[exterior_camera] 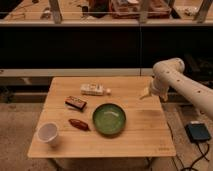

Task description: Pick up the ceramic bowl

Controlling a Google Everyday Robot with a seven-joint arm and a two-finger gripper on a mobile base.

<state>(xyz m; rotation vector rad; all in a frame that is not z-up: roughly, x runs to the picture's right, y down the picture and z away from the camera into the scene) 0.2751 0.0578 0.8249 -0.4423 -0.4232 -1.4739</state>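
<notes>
On the wooden table, a bit right of ctr and toward the front, sits the ceramic bowl: round, shallow, glossy green w/ a darker rim, upright. It's the widest thing on the top. A small reddish-brown item lies just beside its left edge, long axis slanting; prob. a wrapped snack, too blurry to name. Behind that, left of ctr, a dark flat bar w/ a lighter edge lies at an angle. Further back, near the table's middle, a white oblong pkg lies on its side, w/ a small pale knob at its right end. At the front-left corner stands a white cup, upright, mouth up, well apart from the bowl.

The arm, pale and thick, comes in from the right side of the view, its bend held high by the table's back-right corner. The gripper hangs at the arm's lower end, pointing down-left over the back-right part of the table, above the wood. It's behind and to the right of the bowl, apart from it, w/ bare wood between. Grip state, released or clenched: released.

On the floor right of the table lies a dark square pad w/ a cable trailing from it. Behind the table runs a dark low wall w/ a pale ledge along it.
</notes>
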